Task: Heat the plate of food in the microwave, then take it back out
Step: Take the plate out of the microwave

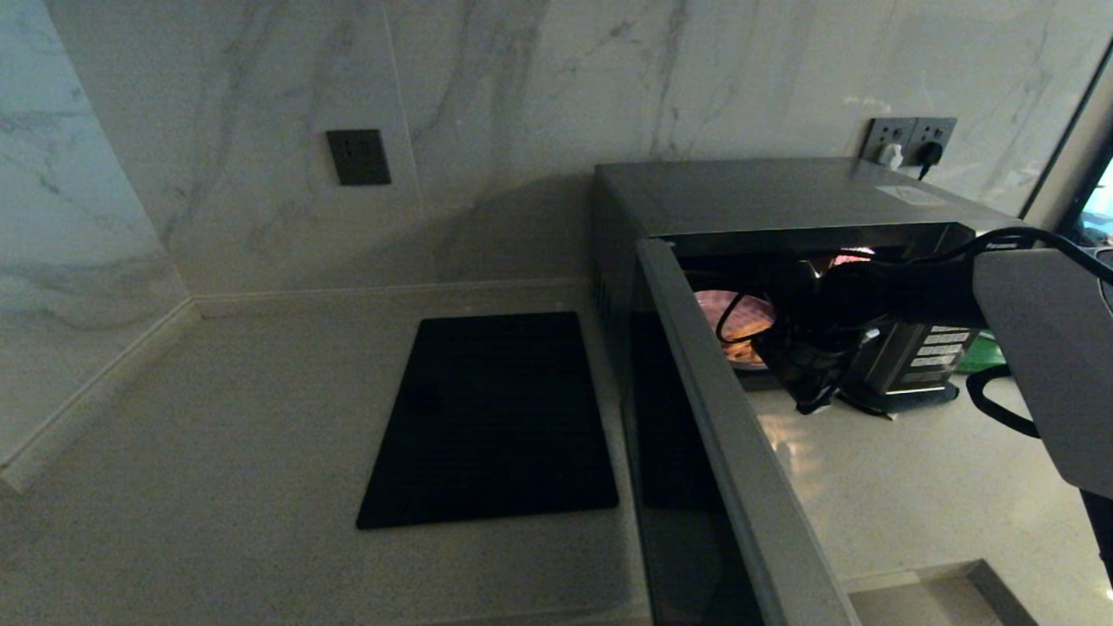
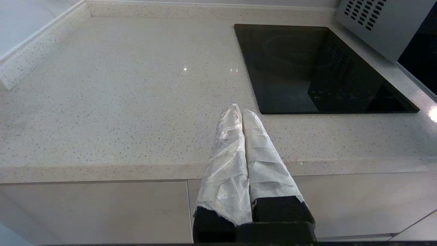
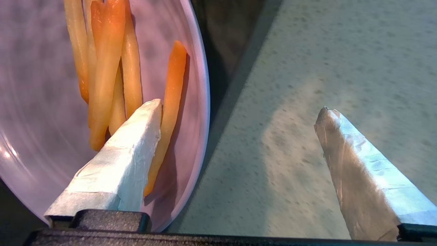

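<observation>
The microwave (image 1: 765,196) stands at the right with its door (image 1: 730,435) swung wide open toward me. The lavender plate (image 1: 739,317) glows in the lit cavity mouth, partly hidden by my right arm. My right gripper (image 1: 783,343) reaches in at it. In the right wrist view the gripper (image 3: 239,106) is open wide: one taped finger (image 3: 129,143) lies over the plate (image 3: 34,102) and its orange food sticks (image 3: 106,61), while the other shows against the speckled counter. The plate's rim is between them, ungripped. My left gripper (image 2: 241,109) is shut and empty, parked above the counter's front edge.
A flat black panel (image 1: 496,422) is set in the counter left of the microwave. The button panel (image 1: 935,348) shows behind my right arm, with something green (image 1: 987,352) beyond it. Wall sockets (image 1: 909,139) with plugs sit behind the microwave. Marble walls close the back and left.
</observation>
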{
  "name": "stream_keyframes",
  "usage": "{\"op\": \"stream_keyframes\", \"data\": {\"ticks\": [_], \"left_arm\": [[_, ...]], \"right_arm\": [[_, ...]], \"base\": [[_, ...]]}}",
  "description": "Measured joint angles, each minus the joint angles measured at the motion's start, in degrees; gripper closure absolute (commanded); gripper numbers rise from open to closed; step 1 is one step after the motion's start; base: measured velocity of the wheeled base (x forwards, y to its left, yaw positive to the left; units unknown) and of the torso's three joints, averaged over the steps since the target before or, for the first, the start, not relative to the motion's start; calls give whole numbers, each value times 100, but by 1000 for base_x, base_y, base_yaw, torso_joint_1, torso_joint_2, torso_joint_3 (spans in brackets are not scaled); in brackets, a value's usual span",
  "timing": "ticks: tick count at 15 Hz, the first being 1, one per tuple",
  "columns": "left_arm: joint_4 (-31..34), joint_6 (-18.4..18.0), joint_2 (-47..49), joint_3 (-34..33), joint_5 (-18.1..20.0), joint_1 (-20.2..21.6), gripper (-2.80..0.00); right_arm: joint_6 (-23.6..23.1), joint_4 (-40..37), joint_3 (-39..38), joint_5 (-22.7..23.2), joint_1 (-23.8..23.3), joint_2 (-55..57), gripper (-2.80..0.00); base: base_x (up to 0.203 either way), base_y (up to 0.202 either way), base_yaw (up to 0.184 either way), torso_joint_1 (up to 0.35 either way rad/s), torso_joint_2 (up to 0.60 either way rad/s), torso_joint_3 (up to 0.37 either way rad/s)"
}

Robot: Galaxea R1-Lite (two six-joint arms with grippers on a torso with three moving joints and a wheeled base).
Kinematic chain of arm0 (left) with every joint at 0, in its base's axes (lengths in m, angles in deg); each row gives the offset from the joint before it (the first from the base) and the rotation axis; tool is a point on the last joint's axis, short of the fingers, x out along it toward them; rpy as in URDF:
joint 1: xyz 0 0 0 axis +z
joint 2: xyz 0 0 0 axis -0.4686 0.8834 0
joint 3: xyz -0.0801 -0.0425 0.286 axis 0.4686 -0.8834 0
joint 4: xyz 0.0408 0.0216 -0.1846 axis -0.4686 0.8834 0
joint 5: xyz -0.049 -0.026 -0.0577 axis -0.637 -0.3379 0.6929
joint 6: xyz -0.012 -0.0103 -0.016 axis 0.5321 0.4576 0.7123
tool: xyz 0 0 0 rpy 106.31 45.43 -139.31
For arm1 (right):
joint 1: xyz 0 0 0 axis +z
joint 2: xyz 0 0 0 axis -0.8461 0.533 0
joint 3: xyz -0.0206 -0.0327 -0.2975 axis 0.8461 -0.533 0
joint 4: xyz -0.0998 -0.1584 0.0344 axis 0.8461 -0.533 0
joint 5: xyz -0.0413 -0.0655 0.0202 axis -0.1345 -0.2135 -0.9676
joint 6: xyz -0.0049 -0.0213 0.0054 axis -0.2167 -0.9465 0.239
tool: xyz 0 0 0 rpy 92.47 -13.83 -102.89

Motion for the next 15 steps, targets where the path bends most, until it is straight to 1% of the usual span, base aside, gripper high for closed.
{"op": "stream_keyframes", "data": {"ticks": [6,7,8,15], "left_arm": [[-2,-3,0,0,-2,-2,0],[0,-3,0,0,-2,-2,0],[0,-3,0,0,0,-2,0],[2,0,0,0,-2,-2,0]], "right_arm": [[-6,-19,10,2,-35,-55,-280],[-6,-16,16,-1,-38,-53,-128],[-4,-16,24,-2,-38,-53,0],[-73,30,38,-1,-44,-72,0]], "base": [[0,0,0,0,0,0],[0,0,0,0,0,0],[0,0,0,0,0,0],[0,0,0,0,0,0]]}}
